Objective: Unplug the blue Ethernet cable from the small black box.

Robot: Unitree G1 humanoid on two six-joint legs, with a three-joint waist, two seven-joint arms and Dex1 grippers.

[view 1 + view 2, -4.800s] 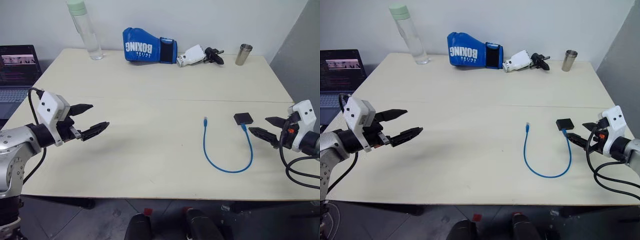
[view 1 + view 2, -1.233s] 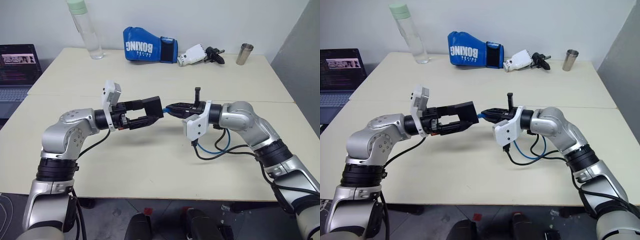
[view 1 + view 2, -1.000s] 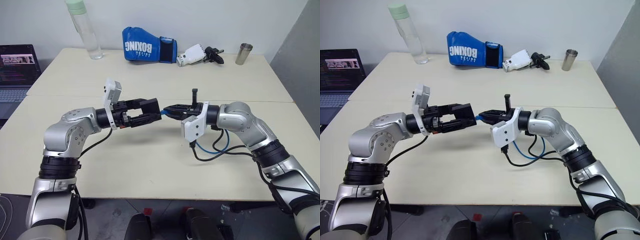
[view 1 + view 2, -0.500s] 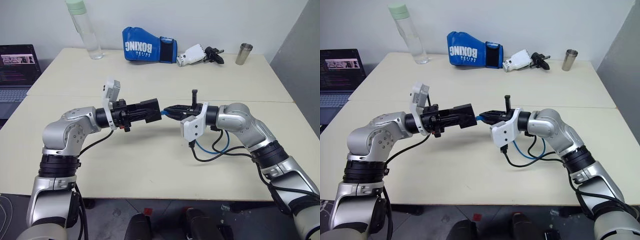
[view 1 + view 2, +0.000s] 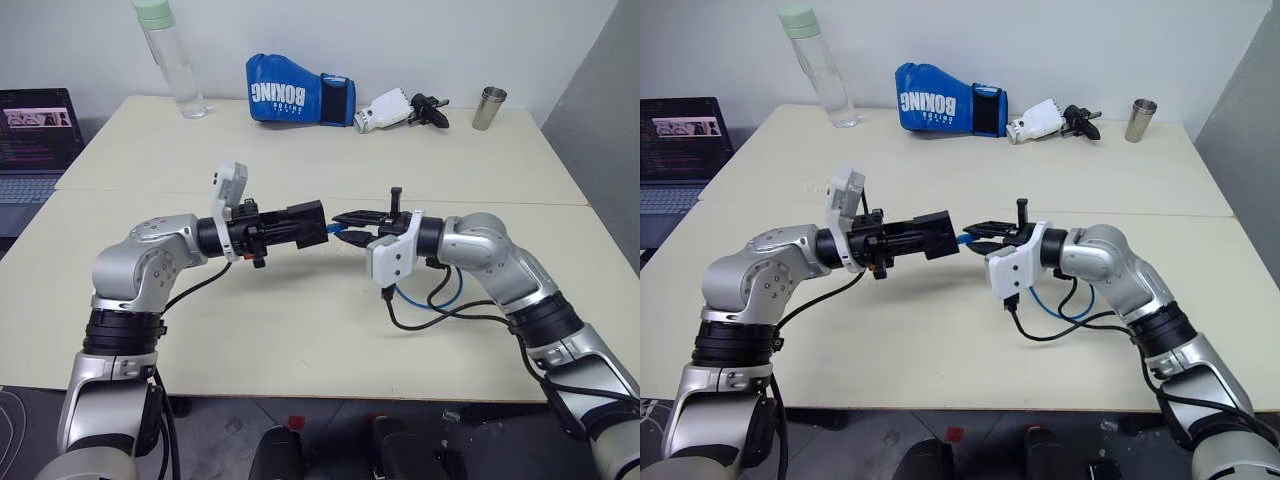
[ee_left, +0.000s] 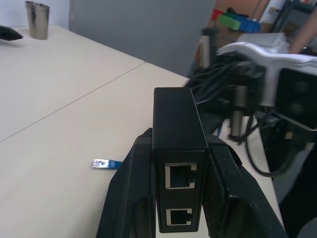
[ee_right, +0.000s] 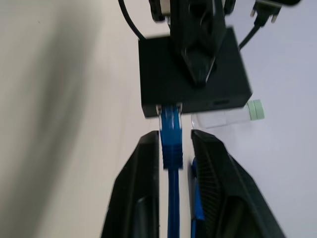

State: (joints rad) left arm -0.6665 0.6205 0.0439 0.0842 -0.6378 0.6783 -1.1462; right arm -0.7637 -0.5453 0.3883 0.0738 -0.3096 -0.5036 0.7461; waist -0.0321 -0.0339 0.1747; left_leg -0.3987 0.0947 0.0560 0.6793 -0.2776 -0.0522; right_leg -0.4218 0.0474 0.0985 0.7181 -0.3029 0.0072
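Table: carrying a blue boxing glove, a clear bottle and a metal cup along its far edge.
Left gripper: pinching the small black box above mid-table.
Right gripper: fingers lying slightly parted alongside the plug.
Blue Ethernet cable: sitting plugged into the box, trailing down to the table.

Robotics lab or office, pale worktable, open laptop, plain white wall
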